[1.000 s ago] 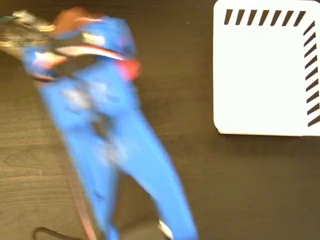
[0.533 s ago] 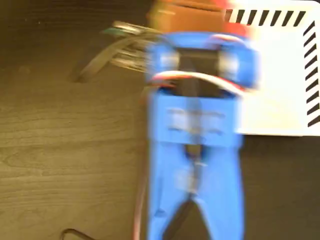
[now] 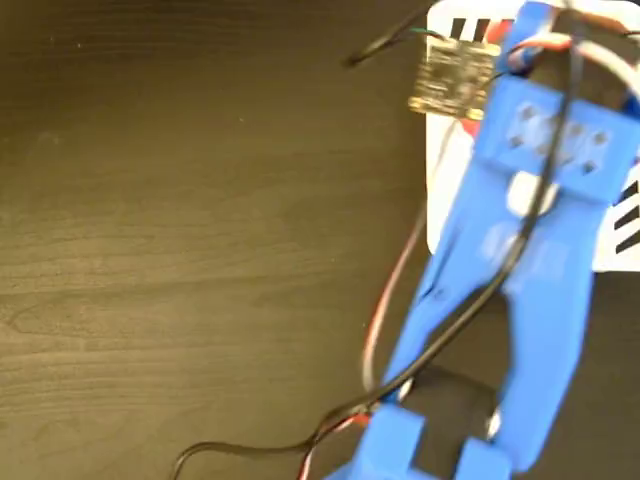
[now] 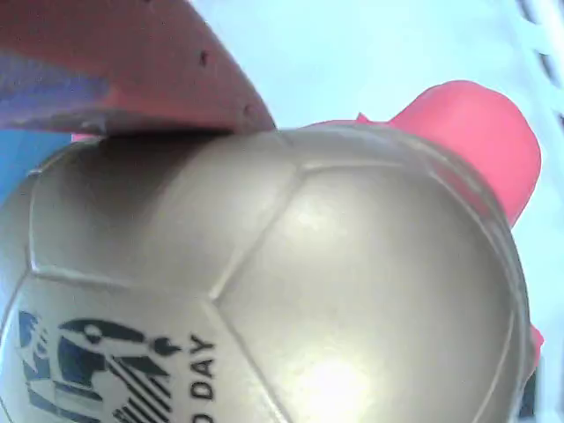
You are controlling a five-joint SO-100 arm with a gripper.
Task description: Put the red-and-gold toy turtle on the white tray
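Dark wood-grain surface (image 3: 180,250) fills the left and middle of the fixed view, bare but for a black cable (image 3: 250,452) trailing along the near edge. At the far right lies the white tray (image 3: 445,215), its striped border showing at the far edge and the right edge; most of it is covered by the blue arm (image 3: 530,260), which reaches up from the near right and ends over the tray's far part.

From the fixed view the claw itself cannot be seen, hidden under the arm. In the wrist view the red-and-gold toy turtle (image 4: 291,291) fills the frame, its gold shell hard against the camera, black print at the lower left, a coral-red limb or head poking out at the upper right. 1 red finger (image 4: 132,62) of the claw presses down on the shell's top; the other finger is out of sight, so the claw looks to be pinching the turtle. Pale, bluish-white ground behind it reads as the tray.

Judging from this, the turtle hangs directly over the tray, so the coming move is mainly downward. How high it hangs cannot be told. Open tray appears to lie left and near of the arm's tip; the far edge is close, so drifting farther risks overshooting.
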